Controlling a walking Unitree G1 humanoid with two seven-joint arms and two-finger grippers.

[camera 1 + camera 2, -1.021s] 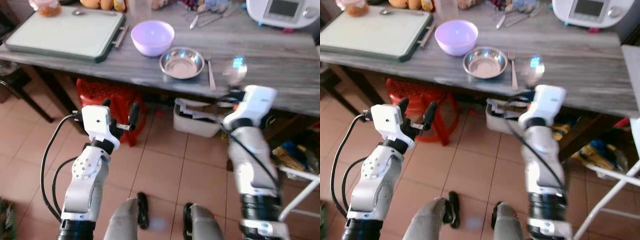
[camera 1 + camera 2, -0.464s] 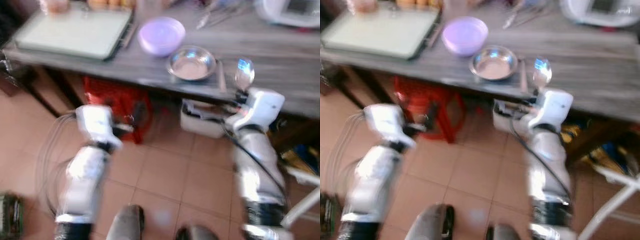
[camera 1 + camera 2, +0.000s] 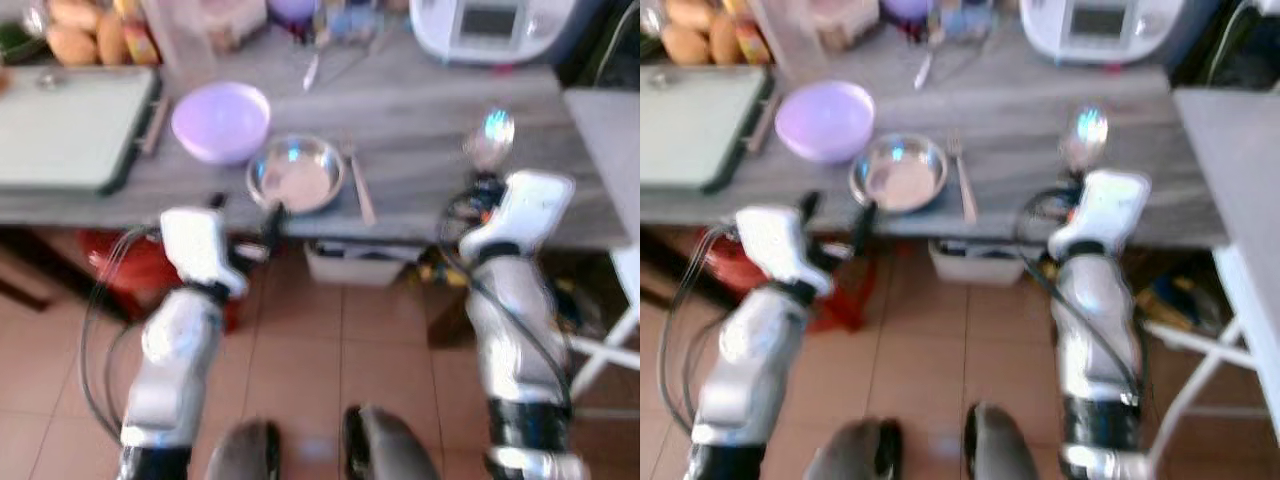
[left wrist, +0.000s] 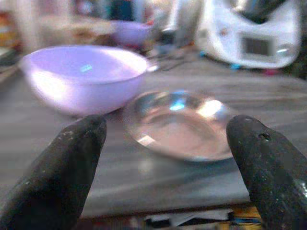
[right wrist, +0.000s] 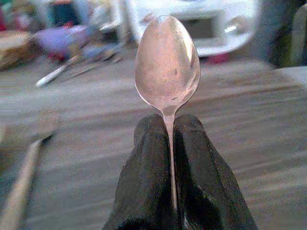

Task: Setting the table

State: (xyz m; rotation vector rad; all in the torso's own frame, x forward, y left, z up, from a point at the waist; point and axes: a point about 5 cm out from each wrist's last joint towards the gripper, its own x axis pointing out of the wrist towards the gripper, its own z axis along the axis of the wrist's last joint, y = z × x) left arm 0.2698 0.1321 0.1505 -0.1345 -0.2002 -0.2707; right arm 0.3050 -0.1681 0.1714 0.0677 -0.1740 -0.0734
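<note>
Two pieces of the setting are already down on the grey wooden table (image 3: 430,120): a steel bowl (image 3: 296,176) near the front edge and a fork (image 3: 360,190) lying just beside it on the robot's right. A lilac bowl (image 3: 220,120) sits just behind the steel one. The spoon (image 5: 167,62) is not yet placed; the right gripper (image 5: 169,129) has its two fingers pinched together on the handle, holding the spoon upright with its bowl uppermost, above the bare stretch of table to the right of the fork. The left gripper (image 4: 163,139) hangs empty with its fingers spread wide, just short of the table edge and aimed at the steel bowl. By this reckoning the setting is well along, and what remains is to lay the spoon flat beside the fork.
</note>
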